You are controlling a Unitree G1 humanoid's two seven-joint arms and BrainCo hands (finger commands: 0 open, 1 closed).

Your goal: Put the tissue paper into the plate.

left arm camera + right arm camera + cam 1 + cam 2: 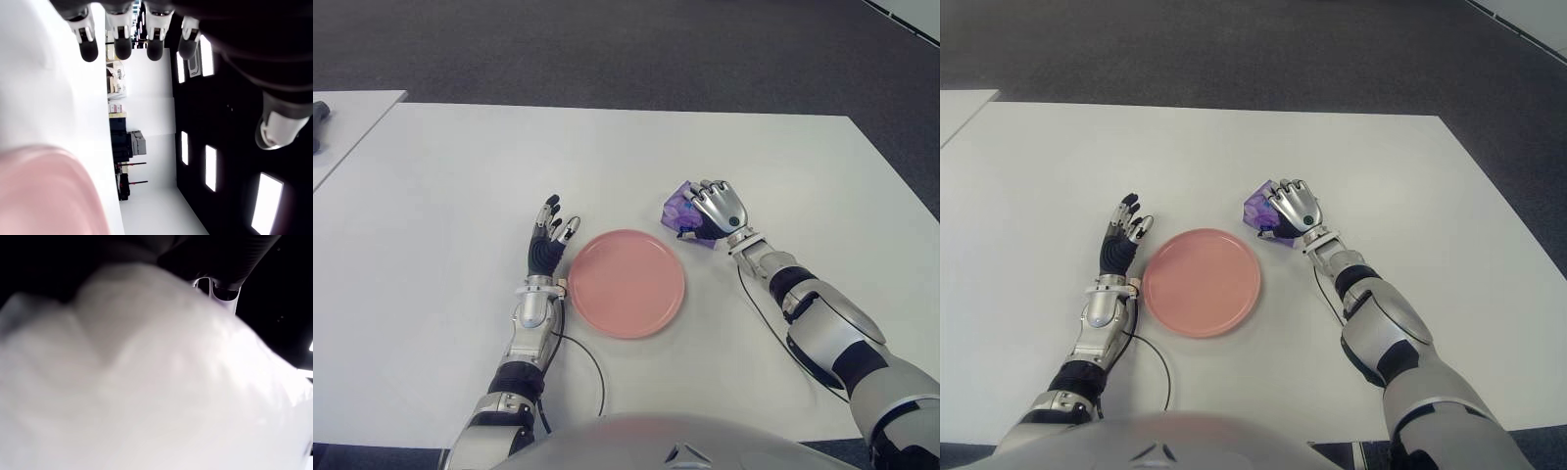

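A purple tissue paper pack [676, 208] lies on the white table, just right of and beyond the pink plate [626, 282]. My right hand [717, 208] covers the pack from the right, its fingers curled over the top and wrapped around it. In the right wrist view the pack [146, 382] fills nearly everything, pressed against the palm. The plate has nothing on it. Beside the plate's left rim my left hand [551, 235] shows, fingers straight and spread; its fingertips [122, 46] hold nothing in the left wrist view.
The white table [460, 176] stretches wide around the plate. A second white table [342, 122] with a dark object [318, 110] stands at the far left. Thin black cables [592, 367] trail from both forearms. Dark carpet lies beyond the far edge.
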